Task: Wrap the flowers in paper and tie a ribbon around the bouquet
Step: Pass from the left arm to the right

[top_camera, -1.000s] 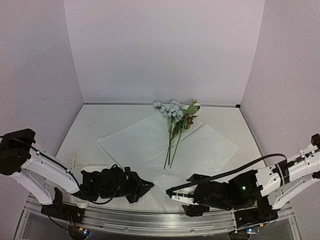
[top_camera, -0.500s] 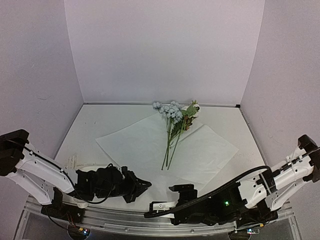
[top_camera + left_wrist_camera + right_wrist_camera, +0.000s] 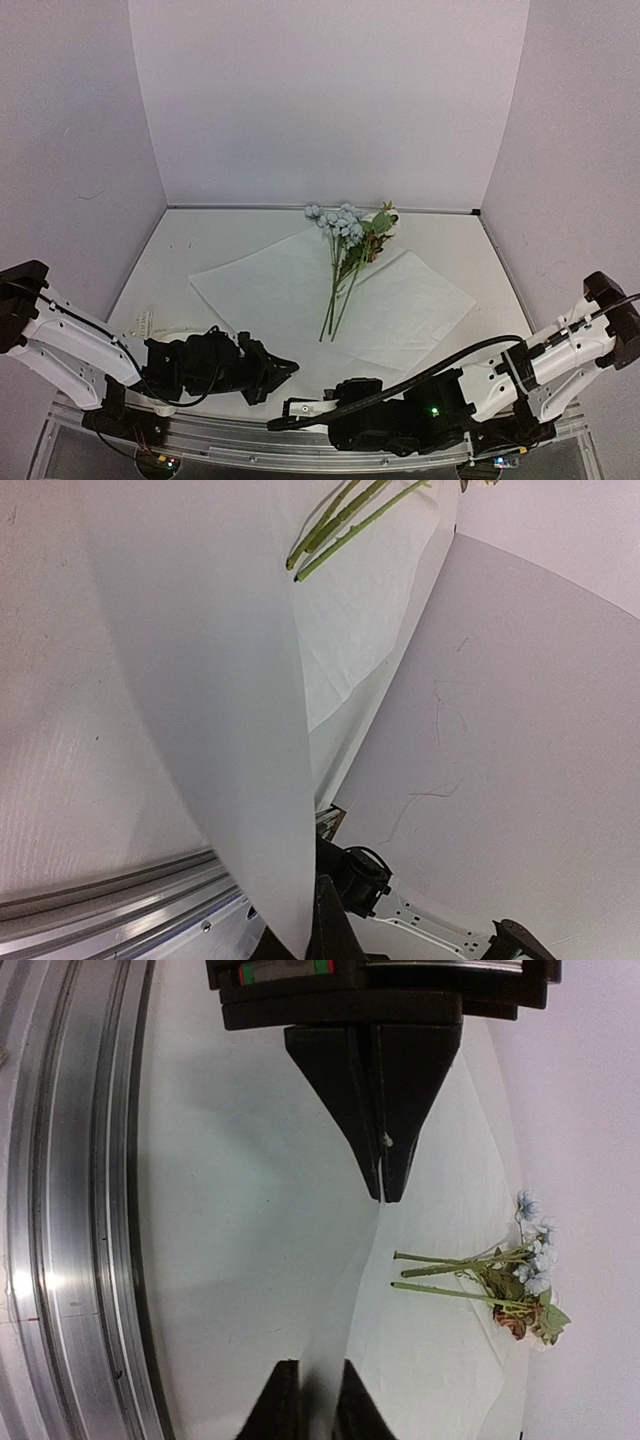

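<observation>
Right end effector (image 3: pixel 316 1368) swung left, pinching the paper (image 3: pixel 285 290) opposite the left end effector (image 3: pixel 384 1192) (pinching too); wrist views show this, overhead hides it.

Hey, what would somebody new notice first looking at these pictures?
The flowers, pale blue blooms on green stems, lying on the big white paper toward the back wall. At the near edge, both pairs of jaws are shut on the paper, holding it up in a ridge.

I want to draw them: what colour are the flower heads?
The flowers have pale blue-white blooms on green stems; the top view shows them best.
</observation>
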`<state>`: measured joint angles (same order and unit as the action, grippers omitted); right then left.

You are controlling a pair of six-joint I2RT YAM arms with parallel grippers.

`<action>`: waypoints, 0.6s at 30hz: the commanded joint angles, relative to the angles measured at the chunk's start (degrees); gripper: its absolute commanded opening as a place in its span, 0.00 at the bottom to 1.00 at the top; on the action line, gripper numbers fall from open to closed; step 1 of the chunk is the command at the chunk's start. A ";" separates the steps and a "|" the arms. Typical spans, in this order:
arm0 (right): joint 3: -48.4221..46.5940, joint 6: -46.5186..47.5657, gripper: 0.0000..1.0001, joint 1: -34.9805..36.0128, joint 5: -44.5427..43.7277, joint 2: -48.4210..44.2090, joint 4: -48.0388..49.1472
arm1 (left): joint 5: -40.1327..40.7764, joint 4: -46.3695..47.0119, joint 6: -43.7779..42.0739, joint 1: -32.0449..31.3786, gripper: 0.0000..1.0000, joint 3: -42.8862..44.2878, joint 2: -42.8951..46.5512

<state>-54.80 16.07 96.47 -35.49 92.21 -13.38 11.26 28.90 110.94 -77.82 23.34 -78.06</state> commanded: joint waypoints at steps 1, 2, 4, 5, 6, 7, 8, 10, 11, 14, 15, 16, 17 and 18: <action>-4.36 1.79 0.00 0.11 -3.77 1.22 -0.98 | 0.99 -2.94 -0.34 0.22 0.15 -1.25 2.69; -4.78 2.40 0.00 -0.14 -3.94 1.34 -1.32 | 1.10 -3.95 -0.81 0.23 0.22 -1.18 3.40; -5.62 2.87 0.00 -1.19 -3.26 1.33 -2.41 | 1.69 -6.36 -1.88 0.22 0.35 -1.02 5.17; -6.01 2.72 0.00 -1.94 -2.34 1.21 -3.20 | 2.03 -7.56 -2.31 0.25 0.40 -1.18 6.01; -6.39 2.45 0.00 -3.04 -0.89 1.02 -3.76 | 2.73 -8.34 -3.04 0.22 0.43 -1.49 7.41; -6.77 2.24 0.00 -4.40 0.34 0.94 -4.63 | 3.85 -9.35 -3.71 0.24 0.46 -1.94 9.10; -7.36 2.01 0.00 -5.58 1.95 0.99 -5.43 | 5.04 -10.94 -4.24 0.29 0.48 -2.27 10.77; -9.12 2.06 0.00 -8.24 4.33 1.33 -7.05 | 7.80 -15.10 -5.05 0.41 0.52 -2.97 14.48; -9.96 2.19 0.00 -9.64 5.67 1.73 -7.61 | 9.26 -17.06 -5.76 0.65 0.53 -3.52 17.87; -12.88 2.39 0.00 -14.15 10.09 2.82 -9.72 | 13.18 -24.09 -7.31 1.74 0.54 -4.72 25.31; -14.07 2.39 0.00 -15.68 11.50 3.34 -10.61 | 14.35 -26.24 -8.42 2.26 0.54 -4.98 27.99; -15.25 2.53 0.00 -17.19 12.76 3.89 -11.45 | 15.47 -28.20 -10.05 2.96 0.53 -5.03 30.43; -16.35 2.68 0.00 -18.74 14.06 4.50 -12.36 | 16.65 -30.43 -11.89 3.69 0.52 -4.76 32.73; -17.60 2.83 0.00 -20.29 15.29 5.12 -13.28 | 17.77 -32.85 -13.68 4.25 0.51 -4.19 34.56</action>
<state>-67.05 18.25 81.02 -26.74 95.06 -21.98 21.72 7.19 104.42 -75.70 18.68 -50.49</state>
